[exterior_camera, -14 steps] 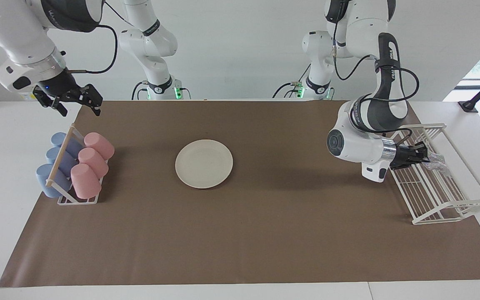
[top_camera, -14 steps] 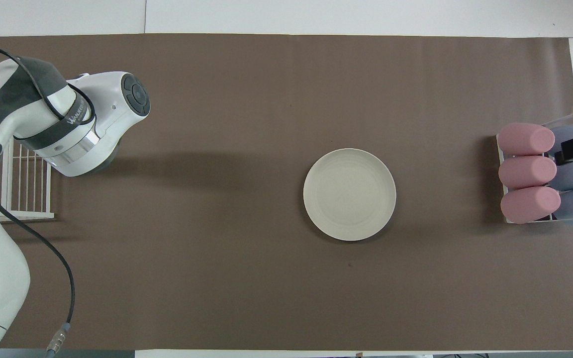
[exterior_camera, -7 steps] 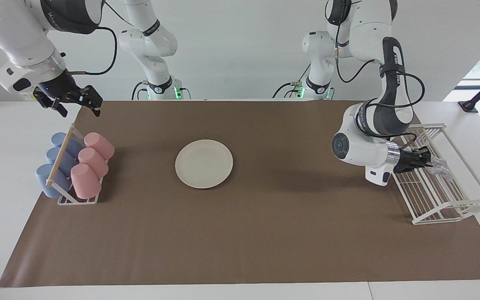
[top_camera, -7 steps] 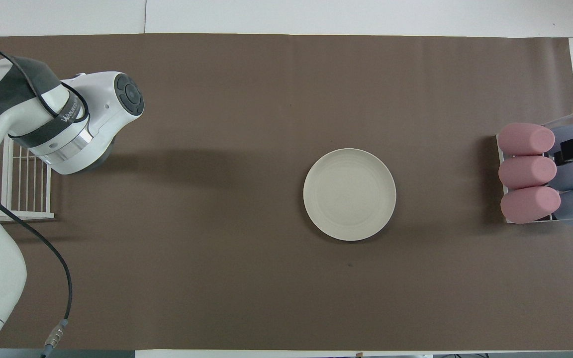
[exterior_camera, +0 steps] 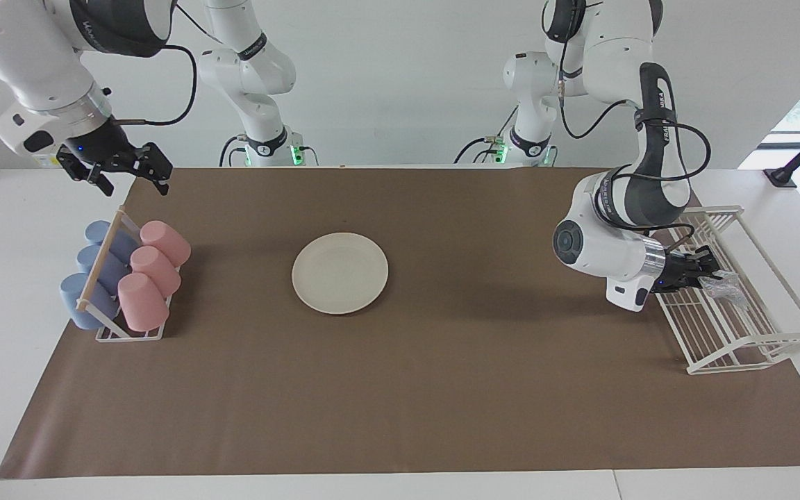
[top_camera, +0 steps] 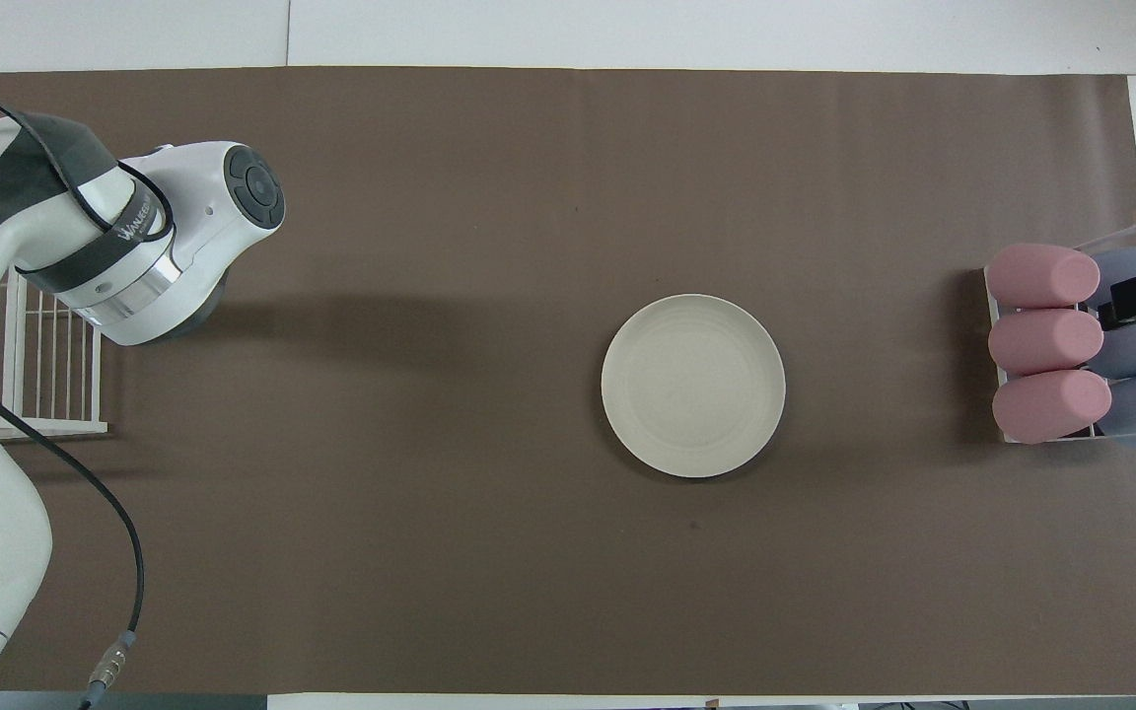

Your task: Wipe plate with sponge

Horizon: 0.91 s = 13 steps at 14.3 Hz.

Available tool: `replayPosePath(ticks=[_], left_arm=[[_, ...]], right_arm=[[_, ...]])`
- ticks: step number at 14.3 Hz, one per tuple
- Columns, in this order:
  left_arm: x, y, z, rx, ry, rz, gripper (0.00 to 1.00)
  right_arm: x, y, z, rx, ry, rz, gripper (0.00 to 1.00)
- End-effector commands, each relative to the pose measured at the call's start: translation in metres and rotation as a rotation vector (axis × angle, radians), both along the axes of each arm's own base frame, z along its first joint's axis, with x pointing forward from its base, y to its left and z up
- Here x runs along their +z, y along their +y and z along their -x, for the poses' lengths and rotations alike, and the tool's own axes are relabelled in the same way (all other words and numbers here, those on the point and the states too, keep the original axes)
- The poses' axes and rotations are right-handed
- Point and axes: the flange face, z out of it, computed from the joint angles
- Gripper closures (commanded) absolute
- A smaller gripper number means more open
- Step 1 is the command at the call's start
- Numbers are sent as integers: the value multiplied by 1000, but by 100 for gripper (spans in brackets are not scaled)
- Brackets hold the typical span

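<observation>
The cream-white plate (exterior_camera: 339, 272) (top_camera: 692, 386) lies flat and bare on the brown mat, midway between the two arms. The silvery sponge (exterior_camera: 722, 285) sits low inside the white wire rack (exterior_camera: 754, 333) at the left arm's end of the table. My left gripper (exterior_camera: 704, 267) reaches sideways into that rack, its tip right at the sponge; whether it grips the sponge does not show. In the overhead view the arm's wrist covers both the gripper and the sponge. My right gripper (exterior_camera: 132, 182) waits in the air, open and empty, over the mat's corner beside the cup rack.
A small rack (exterior_camera: 105, 278) holding pink cups (exterior_camera: 150, 271) and blue cups (exterior_camera: 98, 267) on their sides stands at the right arm's end. The left arm's bulky wrist (top_camera: 169, 242) hangs over the mat beside the wire rack (top_camera: 35, 365).
The left gripper has shifted slightly lower in the wire rack, and the sponge now sits a little lower with it. The right arm has barely moved; the plate is unmoved.
</observation>
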Motion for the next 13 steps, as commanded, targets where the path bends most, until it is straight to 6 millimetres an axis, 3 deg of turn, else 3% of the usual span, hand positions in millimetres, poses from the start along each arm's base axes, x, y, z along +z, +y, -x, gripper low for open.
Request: replayPosePath(ticks=[1,2,9,10,12,13], left_arm=[[-3,7,-3,6,-13,26,4],[-3,6,-3,5,-13,26,0],[5,3,-3,18,-25,59,0],[10,1,-3,26,-30,114,0],[36,-5,-1,50,-66,273,0],[56,2,0,69,-82,358,0]], right_arm=[[1,2,1,21,-29,-2,0],[2,4,0,26,-30,-2,0],[0,6,2,35,-18,-4,0],[1,6,2,36,-19,-4,0],[1,5,2,35,-19,-2,0],[1,7,2,36,-19,-2,0]])
